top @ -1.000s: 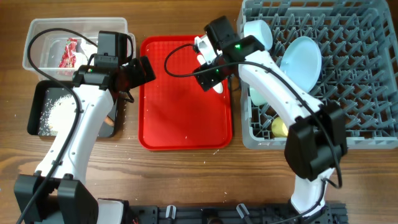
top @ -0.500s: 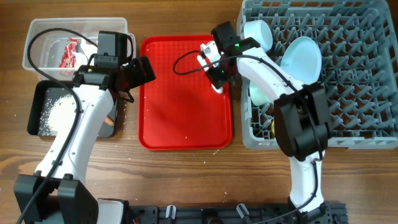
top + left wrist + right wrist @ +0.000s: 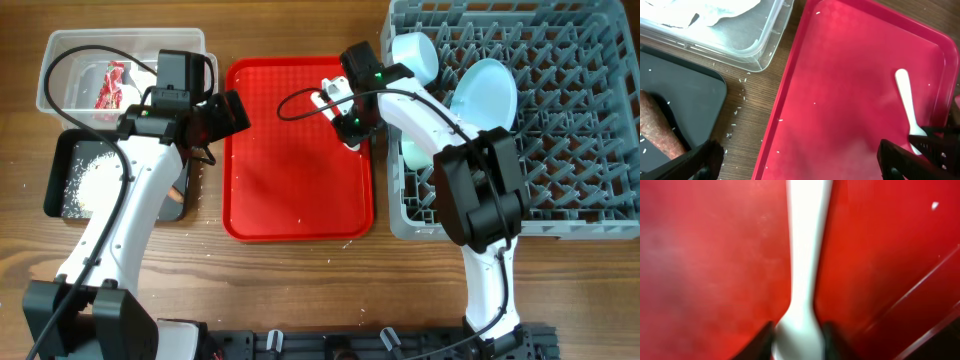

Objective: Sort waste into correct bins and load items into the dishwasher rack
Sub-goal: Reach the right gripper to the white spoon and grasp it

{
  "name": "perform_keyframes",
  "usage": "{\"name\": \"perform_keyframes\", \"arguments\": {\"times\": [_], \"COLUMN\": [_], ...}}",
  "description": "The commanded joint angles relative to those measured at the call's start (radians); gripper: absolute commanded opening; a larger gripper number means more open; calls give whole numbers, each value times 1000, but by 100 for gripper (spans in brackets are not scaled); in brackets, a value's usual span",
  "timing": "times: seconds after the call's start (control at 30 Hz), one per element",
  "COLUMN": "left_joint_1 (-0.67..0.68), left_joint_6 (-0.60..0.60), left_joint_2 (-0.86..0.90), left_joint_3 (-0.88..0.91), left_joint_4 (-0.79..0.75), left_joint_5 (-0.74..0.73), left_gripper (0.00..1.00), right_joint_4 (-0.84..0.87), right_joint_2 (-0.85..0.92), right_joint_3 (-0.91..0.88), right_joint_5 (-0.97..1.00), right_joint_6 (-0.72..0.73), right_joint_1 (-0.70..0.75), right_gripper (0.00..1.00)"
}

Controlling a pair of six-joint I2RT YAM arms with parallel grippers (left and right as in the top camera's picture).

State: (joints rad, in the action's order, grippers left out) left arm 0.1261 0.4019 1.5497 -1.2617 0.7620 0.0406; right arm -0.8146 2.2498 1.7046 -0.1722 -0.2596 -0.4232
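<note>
The white plastic spoon (image 3: 352, 143) lies at the right side of the red tray (image 3: 300, 200). My right gripper (image 3: 350, 128) is down on it. In the right wrist view both fingers (image 3: 765, 341) are at the sides of the spoon (image 3: 805, 255), with the gripper (image 3: 797, 341) still closing on it. My left gripper (image 3: 232, 112) hangs open over the tray's left edge, its jaws wide in the left wrist view (image 3: 802, 165) with nothing between them. The spoon (image 3: 905, 100) shows there too. The grey dishwasher rack (image 3: 600, 120) holds a pale blue plate (image 3: 485, 95), bowls (image 3: 415, 55) and a yellow cup (image 3: 450, 207).
The clear tub (image 3: 60, 50) at the far left holds a red-and-white wrapper (image 3: 112, 85) and white tissue (image 3: 715, 12). The black tray (image 3: 55, 180) below it holds rice (image 3: 95, 180) and a brown food stick (image 3: 660, 135). Loose rice grains dot the wood and the red tray.
My right gripper has dropped a little onto the spoon and is closing its fingers on it. The left arm has stayed still.
</note>
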Motion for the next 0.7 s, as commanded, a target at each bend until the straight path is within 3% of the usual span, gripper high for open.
{"name": "perform_keyframes", "arguments": {"times": [0.0, 0.07, 0.23, 0.47, 0.67], "left_joint_1": [-6, -6, -6, -6, -6], "left_joint_6": [-2, -2, -2, -2, -2], "left_joint_2": [-18, -18, -18, -18, -18], "left_joint_3": [-8, -8, -8, -8, -8], "left_joint_4": [1, 1, 1, 1, 1], "left_joint_5": [13, 13, 13, 13, 13], "left_gripper": [100, 100, 100, 100, 100], "right_joint_4": [-31, -50, -98, -228, -272], "right_joint_2": [59, 59, 59, 42, 2], "right_joint_3": [-12, -11, -11, 199, 258], "right_joint_5": [-10, -14, -13, -13, -9], "right_joint_6": [34, 54, 53, 79, 83], "right_joint_1": [0, 0, 0, 0, 0], "right_gripper": [18, 11, 4, 4, 6]}}
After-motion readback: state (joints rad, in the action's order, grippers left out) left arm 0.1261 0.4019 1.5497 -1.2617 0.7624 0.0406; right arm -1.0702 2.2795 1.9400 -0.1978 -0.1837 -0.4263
